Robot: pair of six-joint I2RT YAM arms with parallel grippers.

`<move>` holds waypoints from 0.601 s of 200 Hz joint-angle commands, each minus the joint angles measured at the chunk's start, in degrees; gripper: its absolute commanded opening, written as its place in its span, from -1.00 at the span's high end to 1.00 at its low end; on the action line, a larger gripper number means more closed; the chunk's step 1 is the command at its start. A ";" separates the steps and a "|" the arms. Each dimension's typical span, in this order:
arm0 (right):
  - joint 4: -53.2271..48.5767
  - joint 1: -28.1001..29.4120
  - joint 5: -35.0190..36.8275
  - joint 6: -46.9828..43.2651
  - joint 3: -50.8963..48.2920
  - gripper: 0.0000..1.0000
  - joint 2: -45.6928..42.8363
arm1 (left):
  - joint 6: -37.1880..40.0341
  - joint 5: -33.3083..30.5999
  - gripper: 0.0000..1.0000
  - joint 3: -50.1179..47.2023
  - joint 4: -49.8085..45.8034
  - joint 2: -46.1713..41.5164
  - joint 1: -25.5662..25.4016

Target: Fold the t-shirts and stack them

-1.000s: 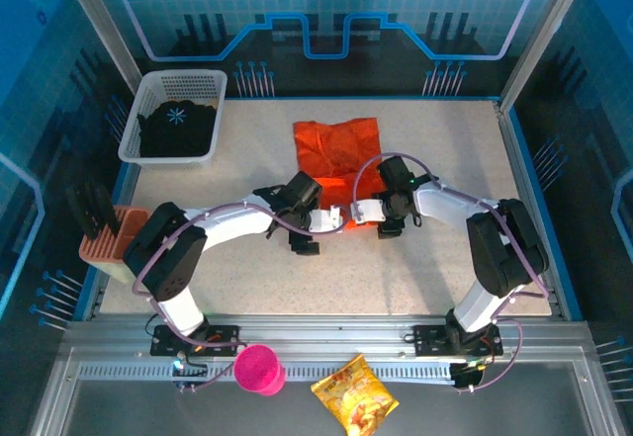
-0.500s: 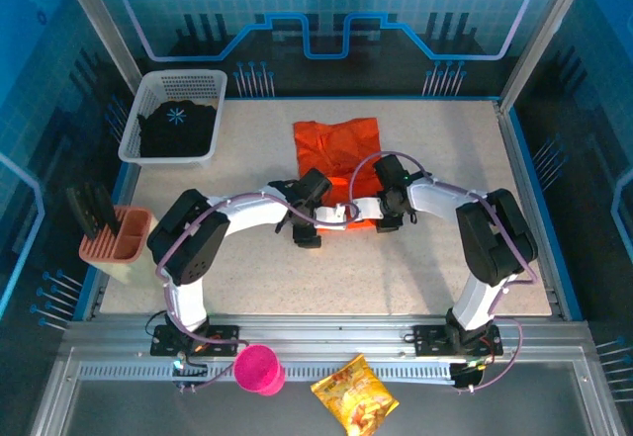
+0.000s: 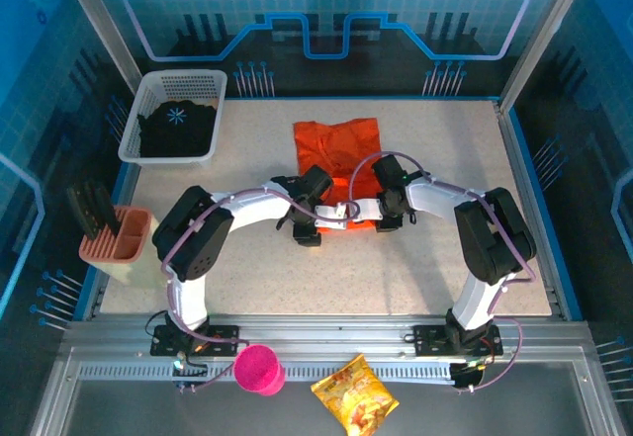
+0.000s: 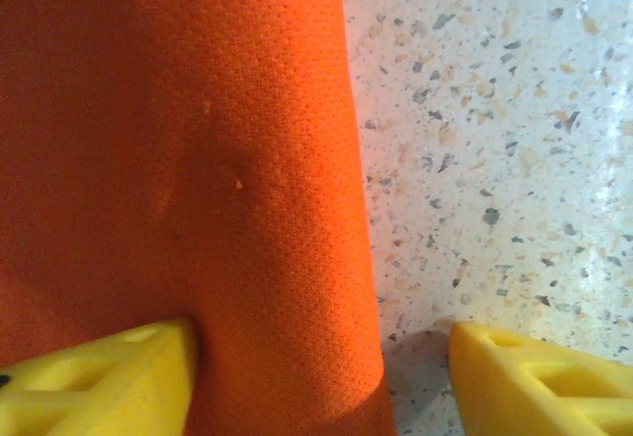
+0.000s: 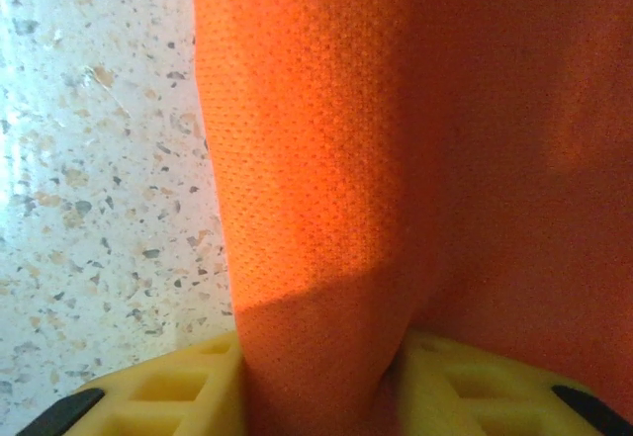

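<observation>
The orange t-shirt (image 3: pixel 336 145) lies partly folded on the speckled table, mid-back. Both grippers sit at its near edge. My left gripper (image 3: pixel 315 185) is open: its yellow fingers (image 4: pixel 99 377) stand wide apart, one on the cloth (image 4: pixel 198 159), the other on bare table, with the shirt's edge between them (image 4: pixel 321 377). My right gripper (image 3: pixel 389 181) is closing on a raised fold of the orange cloth (image 5: pixel 316 159), not yet pinched between its pads (image 5: pixel 321 387). The black t-shirt (image 3: pixel 178 128) with the pale-blue snowflake print lies in the white mesh basket (image 3: pixel 188 78).
An orange holder (image 3: pixel 117 238) with black tools stands at the left edge. A pink cup (image 3: pixel 259 369) and a yellow snack bag (image 3: pixel 354 406) lie on the front rail. Blue glass walls enclose the table (image 3: pixel 435 258).
My left gripper has moved right and forward onto the shirt's near-left edge. The right gripper has shifted slightly away, at the near-right edge.
</observation>
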 commanded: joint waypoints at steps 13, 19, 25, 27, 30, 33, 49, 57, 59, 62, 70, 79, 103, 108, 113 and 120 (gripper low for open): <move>1.24 1.58 1.74 1.29 1.35 0.29 3.48 | 0.96 -1.71 0.17 2.69 0.53 5.46 0.95; 1.14 1.67 1.66 1.37 1.40 0.30 3.73 | 0.88 -1.96 0.29 3.16 -0.09 5.83 0.95; 1.05 1.75 1.65 1.37 1.44 0.30 3.88 | 0.75 -2.17 0.38 3.61 -0.69 6.12 1.02; 1.05 1.76 1.61 1.37 1.40 0.32 3.96 | 0.74 -2.26 0.40 3.70 -0.84 6.19 1.04; 1.05 1.81 1.57 1.37 1.38 0.33 4.04 | 0.64 -2.31 0.41 3.90 -1.03 6.28 1.04; 1.05 1.85 1.57 1.37 1.40 0.34 4.02 | 0.51 -2.34 0.42 3.99 -1.14 6.30 1.04; 0.88 1.94 1.43 1.53 1.59 0.45 4.20 | 0.32 -2.36 0.65 3.82 -1.42 5.75 1.13; 0.58 2.01 1.37 1.54 1.74 0.56 4.27 | 0.22 -2.40 0.81 3.60 -1.50 5.36 1.19; 0.38 2.00 1.36 1.61 1.76 0.60 4.24 | 0.21 -2.41 0.87 3.53 -1.50 5.17 1.26; 0.22 2.02 1.31 1.63 1.90 0.68 4.28 | 0.21 -2.48 0.93 3.38 -1.50 4.96 1.22; -0.36 2.03 1.28 1.93 2.31 1.00 4.33 | 0.15 -2.49 1.00 2.99 -1.64 4.28 1.30; -0.89 2.08 1.62 2.57 2.67 1.00 4.34 | -0.05 -2.63 1.00 2.51 -1.83 3.37 1.31; -1.64 2.60 1.44 3.37 2.14 1.00 3.19 | -1.84 -1.70 1.00 0.62 -2.64 -0.74 1.07; -1.59 2.77 1.20 3.71 1.81 1.00 2.64 | -2.41 -1.27 1.00 -0.01 -2.65 -1.92 0.89; -1.68 2.89 0.99 4.18 1.53 1.00 2.03 | -2.92 -0.83 1.00 -0.83 -2.45 -3.18 0.67; -1.81 3.21 0.57 4.74 1.06 1.00 0.87 | -3.28 -0.44 1.00 -2.11 -2.09 -5.12 0.16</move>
